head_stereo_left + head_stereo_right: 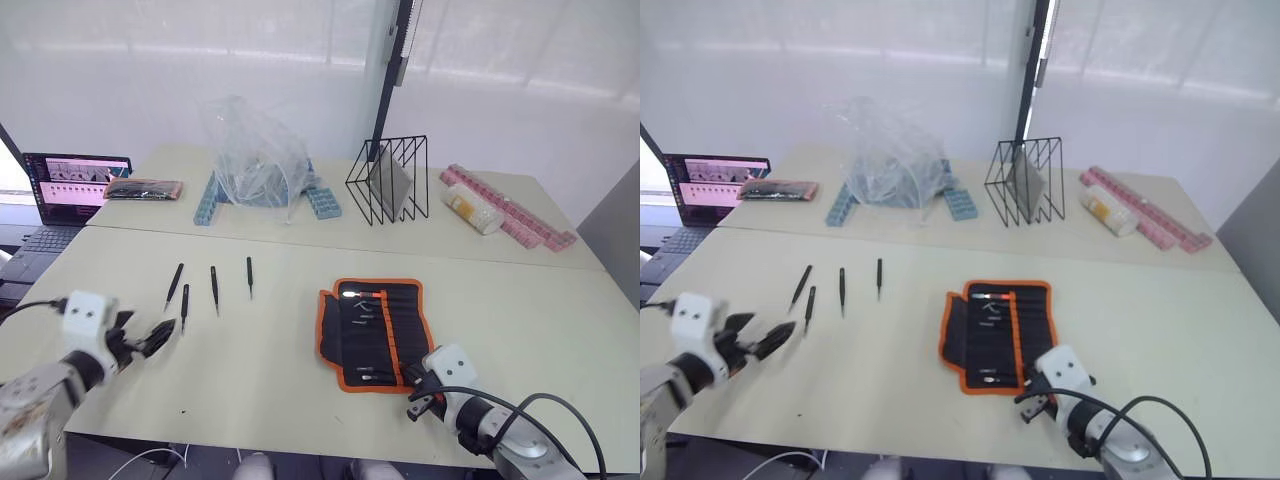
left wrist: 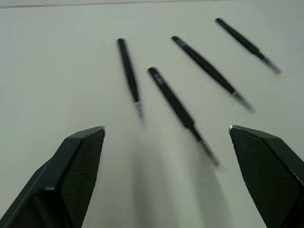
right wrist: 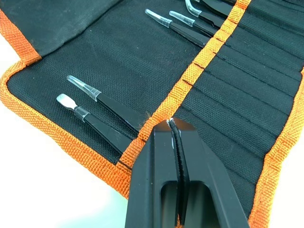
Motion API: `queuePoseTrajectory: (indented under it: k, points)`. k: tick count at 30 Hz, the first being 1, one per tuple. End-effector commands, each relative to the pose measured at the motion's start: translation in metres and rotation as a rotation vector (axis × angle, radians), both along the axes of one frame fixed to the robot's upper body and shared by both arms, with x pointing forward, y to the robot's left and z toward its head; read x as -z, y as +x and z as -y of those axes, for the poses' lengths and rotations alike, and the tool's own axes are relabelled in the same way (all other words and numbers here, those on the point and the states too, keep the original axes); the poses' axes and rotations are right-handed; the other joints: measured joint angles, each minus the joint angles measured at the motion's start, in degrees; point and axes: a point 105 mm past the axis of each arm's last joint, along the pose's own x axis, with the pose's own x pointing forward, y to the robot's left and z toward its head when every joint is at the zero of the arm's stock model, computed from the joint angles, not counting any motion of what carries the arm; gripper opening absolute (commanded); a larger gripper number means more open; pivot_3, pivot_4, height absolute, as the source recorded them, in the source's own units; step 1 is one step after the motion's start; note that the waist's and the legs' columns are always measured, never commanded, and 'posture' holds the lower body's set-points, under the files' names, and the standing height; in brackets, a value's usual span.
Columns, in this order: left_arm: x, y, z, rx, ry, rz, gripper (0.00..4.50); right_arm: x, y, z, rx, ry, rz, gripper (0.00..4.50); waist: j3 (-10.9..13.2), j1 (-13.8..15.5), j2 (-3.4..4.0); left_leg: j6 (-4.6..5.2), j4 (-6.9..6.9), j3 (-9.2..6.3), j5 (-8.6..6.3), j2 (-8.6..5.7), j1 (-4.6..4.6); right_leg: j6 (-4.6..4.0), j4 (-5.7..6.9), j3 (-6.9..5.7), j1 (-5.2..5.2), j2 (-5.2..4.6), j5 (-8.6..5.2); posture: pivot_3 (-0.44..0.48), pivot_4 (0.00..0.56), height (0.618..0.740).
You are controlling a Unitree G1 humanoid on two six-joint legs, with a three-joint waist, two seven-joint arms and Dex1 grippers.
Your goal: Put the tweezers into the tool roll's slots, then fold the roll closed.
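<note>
The tool roll (image 1: 375,333) lies open on the table, black with orange trim. Its slots (image 3: 223,99) run beside an orange strip, and several capped tweezers (image 3: 107,102) sit in them. My right gripper (image 1: 420,395) is at the roll's near right corner, shut, with its tips (image 3: 170,126) over the orange strip. Whether anything is pinched there I cannot tell. Several loose black tweezers (image 1: 185,307) lie in a row at the left (image 2: 173,102). My left gripper (image 1: 150,340) hovers just short of them, open, its fingers (image 2: 78,166) spread wide and empty.
At the back stand a laptop (image 1: 70,190), a small orange-edged pouch (image 1: 143,189), a crumpled plastic bag (image 1: 255,155) over blue blocks, a black wire rack (image 1: 390,178) and pink strips (image 1: 510,212). A seam runs across the table (image 1: 300,400).
</note>
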Motion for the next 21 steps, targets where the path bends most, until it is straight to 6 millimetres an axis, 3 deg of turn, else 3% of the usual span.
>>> queuePoseTrajectory:
  k: [1,5,9,21]
  points:
    - [-0.011,-0.014,-0.011,-0.118,0.000,0.057,4.42,0.028,-0.012,0.009,0.009,-0.025,-0.141,0.00,0.00,0.24,-0.01,-0.01,-0.01,0.01,0.00,0.00,0.08,-0.11,0.00,-0.01,0.02,-0.06,-0.11,0.000,0.150,0.720]
    - [-0.001,-0.024,-0.013,-0.173,-0.033,0.017,4.42,0.030,-0.013,0.009,0.000,-0.025,-0.147,0.00,0.00,0.36,-0.02,-0.02,-0.02,0.00,-0.01,-0.02,0.12,-0.09,0.00,-0.04,0.01,-0.08,-0.17,0.000,0.150,0.720]
    - [0.004,-0.020,-0.010,-0.180,-0.052,-0.003,4.42,0.031,-0.012,0.009,-0.006,-0.026,-0.146,0.00,0.00,0.29,-0.02,-0.02,-0.04,0.01,-0.01,-0.04,0.12,-0.09,-0.01,-0.02,0.01,-0.06,-0.17,0.000,0.150,0.720]
    - [0.019,0.028,-0.007,-0.137,0.016,-0.073,4.42,0.032,-0.006,0.006,0.012,-0.010,-0.129,0.00,0.01,-0.12,-0.04,-0.03,-0.21,0.01,-0.02,-0.03,0.13,-0.12,-0.07,-0.01,-0.02,-0.01,-0.18,0.000,0.150,0.720]
